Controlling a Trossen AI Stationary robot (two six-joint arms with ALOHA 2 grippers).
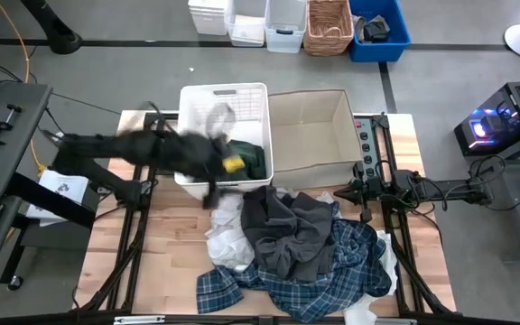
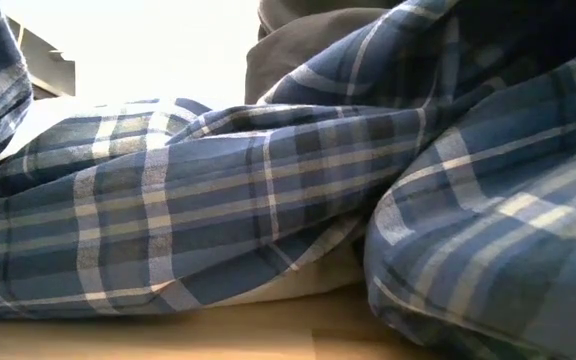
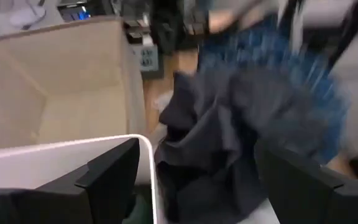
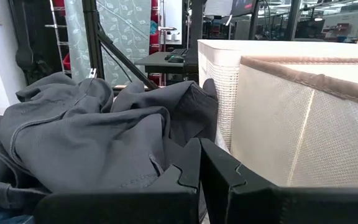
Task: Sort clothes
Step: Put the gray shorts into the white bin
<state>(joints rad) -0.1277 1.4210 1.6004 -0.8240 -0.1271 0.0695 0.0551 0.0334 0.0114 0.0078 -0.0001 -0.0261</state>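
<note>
A dark green garment (image 1: 249, 159) lies inside the white plastic basket (image 1: 197, 99). On the table in front of it is a pile: a dark grey garment (image 1: 287, 226) on top, a blue-and-white plaid shirt (image 1: 328, 271) toward the near edge, and white pieces (image 1: 227, 236) at its left. My left gripper (image 1: 216, 187) is open and empty above the basket's near rim (image 3: 73, 149), facing the dark grey garment (image 3: 229, 137). My right gripper (image 1: 346, 193) is shut at the pile's right, by the dark grey garment (image 4: 79, 137).
A beige fabric box (image 1: 319, 135) stands right of the basket, with a power strip (image 1: 365, 144) beside it. The plaid shirt (image 2: 268, 200) fills the low view. Bins and a wicker basket (image 1: 329, 25) stand on the floor beyond the table.
</note>
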